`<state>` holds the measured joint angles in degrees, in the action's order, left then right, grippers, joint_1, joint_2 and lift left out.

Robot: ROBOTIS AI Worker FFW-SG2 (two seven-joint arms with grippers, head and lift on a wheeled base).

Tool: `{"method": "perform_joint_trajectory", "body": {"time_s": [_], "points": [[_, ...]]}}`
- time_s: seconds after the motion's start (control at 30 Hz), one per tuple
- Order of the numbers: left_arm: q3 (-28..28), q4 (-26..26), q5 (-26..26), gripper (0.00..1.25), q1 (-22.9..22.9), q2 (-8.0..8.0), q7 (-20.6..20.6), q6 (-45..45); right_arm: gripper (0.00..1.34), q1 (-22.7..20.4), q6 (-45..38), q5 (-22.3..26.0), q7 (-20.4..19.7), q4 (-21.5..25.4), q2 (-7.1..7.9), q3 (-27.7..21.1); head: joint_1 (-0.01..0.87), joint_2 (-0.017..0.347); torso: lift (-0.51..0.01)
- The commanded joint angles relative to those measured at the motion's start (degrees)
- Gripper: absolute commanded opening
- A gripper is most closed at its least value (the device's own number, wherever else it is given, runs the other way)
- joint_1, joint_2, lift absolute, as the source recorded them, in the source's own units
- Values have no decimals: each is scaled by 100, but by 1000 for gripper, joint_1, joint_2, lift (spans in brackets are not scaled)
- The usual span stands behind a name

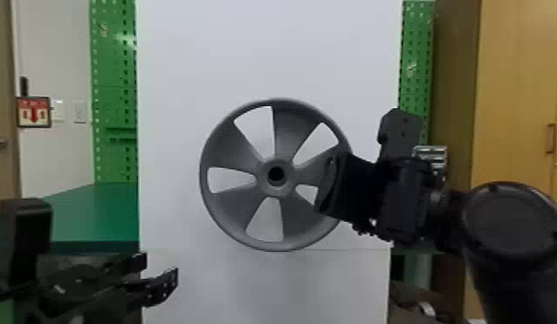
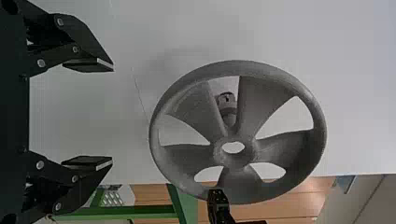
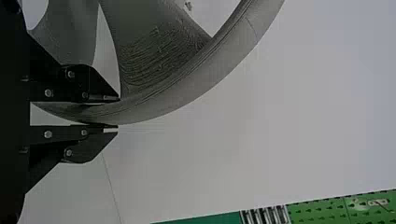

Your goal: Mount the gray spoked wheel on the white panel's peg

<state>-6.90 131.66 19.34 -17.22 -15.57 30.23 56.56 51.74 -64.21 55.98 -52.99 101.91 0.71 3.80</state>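
My right gripper (image 1: 333, 185) is at the right side of the gray spoked wheel (image 1: 241, 202), which is held upright in front of the white panel (image 1: 183, 60). In the right wrist view my right gripper (image 3: 116, 112) is shut on the rim of the wheel (image 3: 201, 84). My left gripper (image 1: 161, 273) stands low at the left, apart from the wheel. The left wrist view shows the left gripper (image 2: 112, 114) open, nothing between its fingers. There the peg (image 2: 227, 103) shows through a gap between spokes, behind the wheel (image 2: 299, 149) and off its hub hole.
A green table (image 1: 92, 215) stands behind the panel at the left. Green pegboards (image 1: 114, 86) flank the panel, and a wooden cabinet (image 1: 514, 86) stands at the right.
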Motion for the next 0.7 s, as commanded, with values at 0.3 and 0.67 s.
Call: {"method": "perform_joint_trajectory", "body": {"time_s": [0.3, 0.67], "points": [[14, 0, -1, 715, -9, 1, 0, -5, 14, 90, 66, -17, 8, -189, -9, 15, 84, -8, -487], [22, 0, -1, 715, -27, 1, 0, -5, 14, 152, 154, -105, 26, -400, -9, 33, 84, -8, -487]]}}
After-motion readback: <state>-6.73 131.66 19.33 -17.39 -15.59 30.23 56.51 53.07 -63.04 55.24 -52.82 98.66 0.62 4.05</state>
